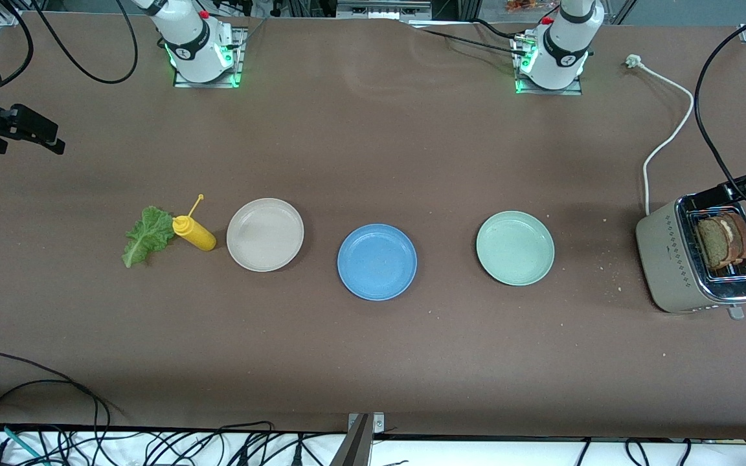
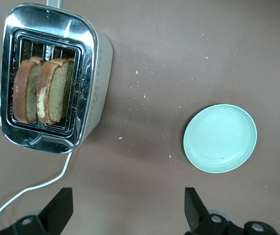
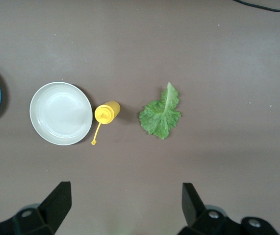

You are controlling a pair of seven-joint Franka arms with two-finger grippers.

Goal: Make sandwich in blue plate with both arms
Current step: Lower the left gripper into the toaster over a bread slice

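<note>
The blue plate point(image 1: 377, 261) lies bare at the middle of the table, and no sandwich is in view. Two brown toast slices point(image 2: 46, 90) stand upright in the slots of a beige and chrome toaster point(image 1: 703, 255) at the left arm's end. A ruffled green lettuce leaf point(image 1: 147, 235) lies flat on the table toward the right arm's end. High over the table beside the toaster, my left gripper point(image 2: 128, 210) hangs open and holds nothing. My right gripper point(image 3: 126, 208) is also open and holds nothing, high over the table near the lettuce.
A yellow squeeze bottle point(image 1: 194, 233) lies between the lettuce and a beige plate point(image 1: 265, 234). A pale green plate point(image 1: 515, 248) sits between the blue plate and the toaster. The toaster's white cable point(image 1: 661, 139) runs toward the left arm's base. Crumbs dot the table near the toaster.
</note>
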